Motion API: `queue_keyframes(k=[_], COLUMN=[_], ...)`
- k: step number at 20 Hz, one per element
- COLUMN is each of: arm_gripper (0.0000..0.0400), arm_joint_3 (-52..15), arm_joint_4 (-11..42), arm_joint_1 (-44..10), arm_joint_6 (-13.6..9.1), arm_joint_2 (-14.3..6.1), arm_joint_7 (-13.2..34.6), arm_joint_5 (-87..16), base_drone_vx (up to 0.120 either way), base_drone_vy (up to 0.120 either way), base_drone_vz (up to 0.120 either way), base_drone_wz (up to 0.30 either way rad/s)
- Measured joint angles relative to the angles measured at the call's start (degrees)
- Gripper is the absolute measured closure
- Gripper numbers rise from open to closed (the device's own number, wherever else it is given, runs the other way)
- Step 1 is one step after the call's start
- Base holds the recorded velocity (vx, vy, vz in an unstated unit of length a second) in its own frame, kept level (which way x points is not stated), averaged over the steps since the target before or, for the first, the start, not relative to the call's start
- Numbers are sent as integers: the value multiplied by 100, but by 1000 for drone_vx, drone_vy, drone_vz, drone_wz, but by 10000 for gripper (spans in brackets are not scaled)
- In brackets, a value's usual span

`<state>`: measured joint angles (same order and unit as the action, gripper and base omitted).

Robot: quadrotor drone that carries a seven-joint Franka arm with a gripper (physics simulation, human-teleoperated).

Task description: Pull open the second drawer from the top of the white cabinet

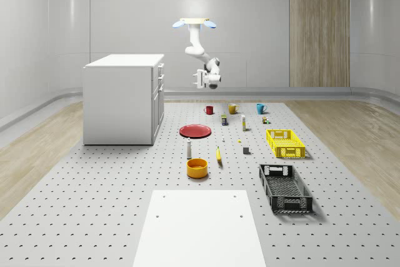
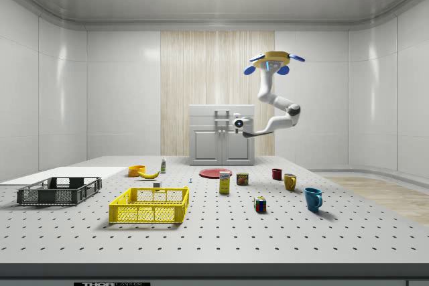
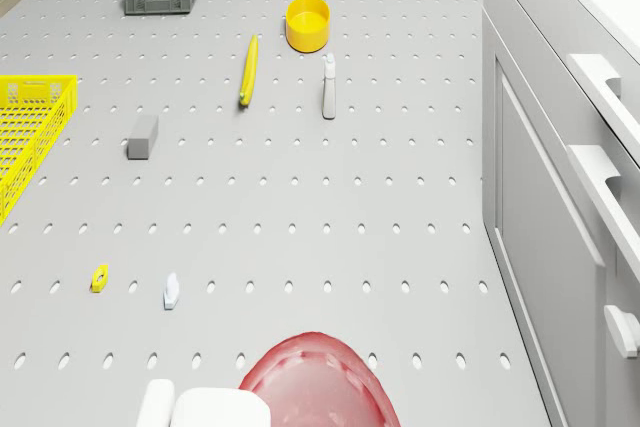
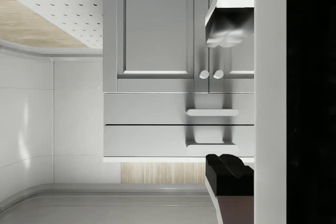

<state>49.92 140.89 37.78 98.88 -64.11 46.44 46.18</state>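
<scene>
A: Whole-scene view. What is being seen?
B: The drone [image 1: 195, 23] is being held in hover, out from the cabinet [image 1: 119, 101] front and above the plate [image 1: 195, 130]. The gripper [image 1: 199, 79] is being carried at drawer height, apart from the front. The drawer [image 1: 160, 82], second from the top, is sitting shut.

A: Side view?
B: The drone [image 2: 274, 60] is being seen high at the cabinet's [image 2: 208, 145] right. The arm is being bent down, and the gripper [image 2: 236, 123] is being seen against the drawer [image 2: 204, 122] band.

A: Drone view?
B: The cabinet [image 3: 540, 207] front is being seen edge-on, with the plate [image 3: 315, 387] underneath.

A: Wrist view?
B: The cabinet [image 4: 152, 35] is being shown inverted. The drawer [image 4: 147, 108] is lying flush and its handle [image 4: 212, 112] is not being touched. The gripper [image 4: 229, 103] is being aimed at it, and the fingers [image 4: 231, 24] are being held wide apart, gripping nothing.
</scene>
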Motion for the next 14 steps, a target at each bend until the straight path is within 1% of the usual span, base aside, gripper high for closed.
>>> queue_keyframes(k=[11, 12, 14], arm_gripper=[100, 100, 100], arm_joint_3=[31, 30, -4], arm_joint_4=[16, 21, 58], arm_joint_1=[108, 117, 135], arm_joint_6=[102, 115, 174], arm_joint_2=[-122, -132, -150], arm_joint_7=[84, 90, 94], arm_joint_5=[-101, -106, -90], base_drone_vx=[120, 80, 0], base_drone_vy=[0, 0, 0], base_drone_vz=[0, 0, 0], base_drone_wz=[0, 0, 0])
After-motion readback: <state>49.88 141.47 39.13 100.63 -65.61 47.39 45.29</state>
